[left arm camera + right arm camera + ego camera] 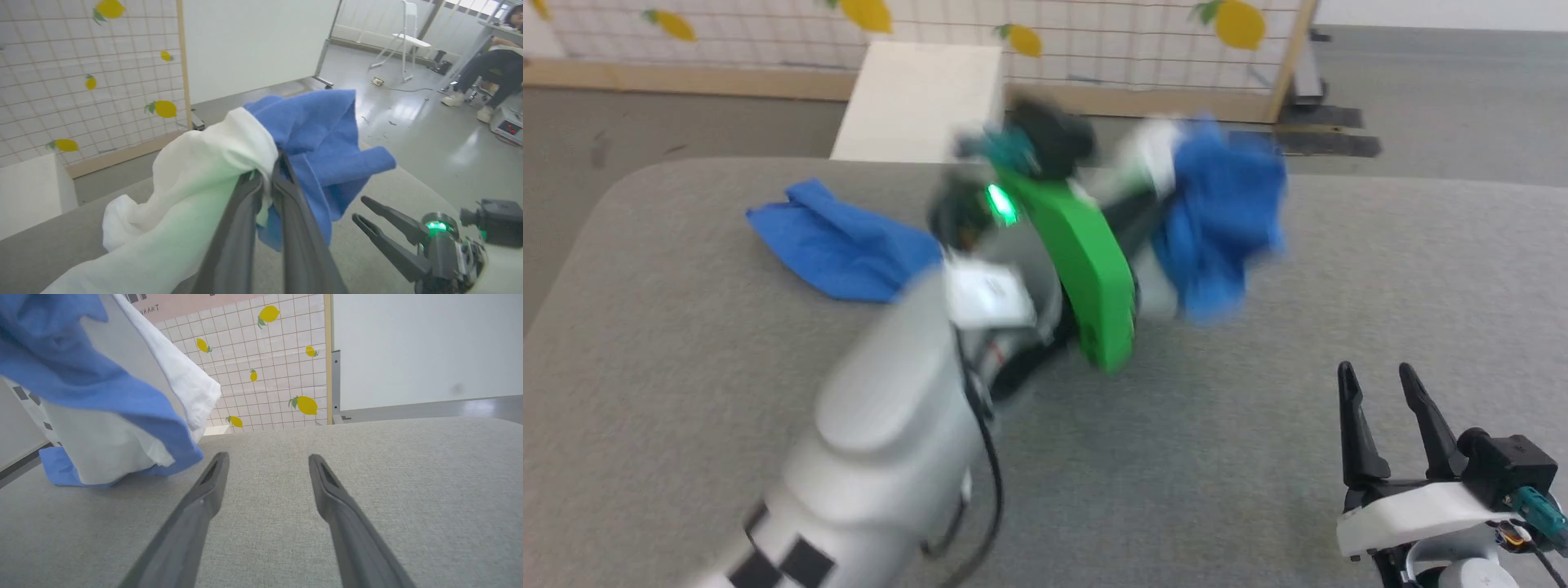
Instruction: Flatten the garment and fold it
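Head view, left of centre: one royal-blue sleeve (841, 249) of thin white-bodied, blue-sleeved cloth garment (1217, 220), lying crumpled on grey fabric-covered table (1258, 474). Centre: pale left forearm with bright green cover (1094, 269) cutting across, blurred. Right of centre, upper half: rest of garment bunched, mostly blue with some white behind, raised off table. Lower right: right gripper (1384, 384), long dark fingers spread, well apart from cloth.

Left wrist view, centre: left gripper (270, 167) pinched tight on white body cloth just beside blue sleeve fabric. White cloth draping to lower left, blue folds to upper right. Lower right: right gripper, fingers apart.

Right wrist view, upper left: garment hanging, lower edge touching table at far left. Centre: right gripper fingers wide, table top showing between them.
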Tool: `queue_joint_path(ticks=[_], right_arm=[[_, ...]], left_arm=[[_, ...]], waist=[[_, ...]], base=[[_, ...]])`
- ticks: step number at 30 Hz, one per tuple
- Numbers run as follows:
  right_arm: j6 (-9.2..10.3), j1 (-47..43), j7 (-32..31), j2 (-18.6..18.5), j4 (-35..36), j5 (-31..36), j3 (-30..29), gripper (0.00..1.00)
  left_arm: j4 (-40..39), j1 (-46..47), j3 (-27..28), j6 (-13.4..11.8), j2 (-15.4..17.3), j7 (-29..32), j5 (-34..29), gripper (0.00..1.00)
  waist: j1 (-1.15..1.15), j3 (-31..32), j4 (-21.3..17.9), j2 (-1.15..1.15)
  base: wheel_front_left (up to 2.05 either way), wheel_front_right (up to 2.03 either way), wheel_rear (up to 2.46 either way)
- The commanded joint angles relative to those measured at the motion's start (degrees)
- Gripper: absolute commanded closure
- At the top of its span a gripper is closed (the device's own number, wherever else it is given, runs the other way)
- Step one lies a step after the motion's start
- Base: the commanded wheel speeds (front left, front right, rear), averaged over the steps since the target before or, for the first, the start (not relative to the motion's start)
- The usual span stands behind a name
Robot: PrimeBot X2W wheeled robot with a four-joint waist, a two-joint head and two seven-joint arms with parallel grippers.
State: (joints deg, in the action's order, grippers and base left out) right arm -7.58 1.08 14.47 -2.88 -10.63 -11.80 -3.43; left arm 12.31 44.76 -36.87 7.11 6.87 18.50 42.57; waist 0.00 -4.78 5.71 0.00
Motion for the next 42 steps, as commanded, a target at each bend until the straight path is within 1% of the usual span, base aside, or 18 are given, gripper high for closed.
queue_joint_path(ticks=[1,4,8,11,12,13,18,20,22,24,26,29,31,32,35,38,40,42], right_arm=[[0.09,-0.31,0.40,0.01,-0.12,-0.45,-0.11,0.00],[0.09,-0.40,0.46,0.01,-0.38,-0.59,-0.46,0.00],[0.09,-0.62,0.50,0.01,-0.29,-0.92,-0.93,0.00],[0.09,-0.86,0.51,0.01,-0.01,-1.18,-0.98,0.00],[0.09,-0.94,0.51,0.01,0.08,-1.27,-1.12,0.00],[0.09,-1.08,0.51,0.01,0.16,-1.41,-1.26,0.00],[0.09,-1.38,0.51,0.01,0.15,-1.85,-0.83,0.00],[0.09,-1.56,0.52,0.01,0.05,-2.10,-0.72,0.00],[0.09,-1.82,0.52,0.01,-0.14,-2.30,-0.68,0.00],[0.09,-2.02,0.52,0.01,-0.34,-2.47,-0.63,0.00],[0.09,-2.34,0.52,0.01,-0.47,-2.59,-0.60,0.00],[0.09,-2.95,0.52,0.01,-0.74,-2.60,-0.57,0.00],[0.09,-3.49,0.52,0.01,-1.31,-2.57,-0.47,0.00],[0.09,-3.75,0.52,0.01,-1.69,-2.44,-0.38,0.00],[0.09,-4.40,0.34,0.01,-2.92,-2.32,-0.55,0.00],[0.09,-4.88,-1.30,0.01,-4.20,-2.02,-1.16,0.00],[0.09,-5.06,-3.69,0.01,-4.79,-2.08,-1.47,0.00],[0.09,-4.91,-6.05,0.01,-3.92,-1.63,-1.66,0.00]], left_arm=[[0.41,-3.87,-2.47,0.36,0.06,1.37,1.40,1.00],[3.24,-9.48,-6.79,0.33,-0.38,3.55,2.95,1.00],[10.32,-15.50,-11.50,-0.46,-1.25,6.38,3.30,1.00],[14.23,-18.30,-13.30,-0.85,-2.16,7.92,4.58,1.00],[14.57,-18.56,-13.10,-0.99,-2.43,7.64,5.15,0.54],[14.49,-18.57,-12.32,-1.15,-2.76,6.65,6.03,0.00],[11.24,-15.66,-6.14,-2.19,-3.31,0.76,9.36,0.00],[9.50,-14.44,-2.71,-3.02,-2.56,-2.49,9.93,0.00],[8.10,-13.91,0.67,-4.30,-0.92,-6.44,9.58,0.00],[7.01,-13.97,3.55,-5.88,1.64,-11.36,7.64,0.00],[6.62,-14.84,5.30,-7.75,4.66,-16.70,4.24,0.00],[6.63,-17.55,6.97,-11.53,9.43,-26.55,-2.62,0.00],[6.54,-20.32,8.08,-13.89,11.47,-31.24,-5.80,0.00],[6.14,-22.06,8.54,-14.61,12.24,-32.37,-7.20,0.00],[4.20,-27.68,12.03,-16.55,12.68,-33.39,-9.08,0.00],[0.04,-34.13,17.24,-18.42,11.35,-33.46,-11.99,0.00],[-2.31,-37.89,19.84,-18.82,9.87,-33.47,-13.78,0.00],[-3.95,-40.84,21.66,-18.58,8.64,-33.48,-15.54,0.00]], waist=[[0.00,0.30,-5.29,0.00],[0.00,-0.26,-7.19,0.00],[0.00,-0.82,-8.71,0.00],[0.00,-0.92,-9.06,0.00],[0.00,-0.94,-8.91,0.00],[0.00,-0.84,-8.60,0.00],[0.00,0.45,-6.70,0.00],[0.00,1.41,-5.82,0.00],[0.00,2.40,-4.97,0.00],[0.00,3.22,-4.26,0.00],[0.00,3.98,-3.67,0.00],[0.00,4.99,-2.80,0.00],[0.00,5.56,-2.31,0.00],[0.00,5.79,-2.14,0.00],[0.00,6.36,-1.82,0.00],[0.00,6.64,-1.65,0.00],[0.00,6.86,-1.51,0.00],[0.00,7.09,-1.37,0.00]], base=[[0.00,0.00,0.00],[0.00,0.00,0.00],[0.00,0.00,0.00],[0.00,0.00,0.00],[0.00,0.00,0.00],[0.00,0.00,0.00],[0.00,0.00,0.00],[0.00,0.00,0.00],[0.00,0.00,0.00],[0.00,0.00,0.00],[0.00,0.00,0.00],[0.00,0.00,0.00],[0.00,0.00,0.00],[0.00,0.00,0.00],[0.00,0.00,0.00],[0.00,0.00,0.00],[0.00,0.00,0.00],[0.00,0.00,0.00]])
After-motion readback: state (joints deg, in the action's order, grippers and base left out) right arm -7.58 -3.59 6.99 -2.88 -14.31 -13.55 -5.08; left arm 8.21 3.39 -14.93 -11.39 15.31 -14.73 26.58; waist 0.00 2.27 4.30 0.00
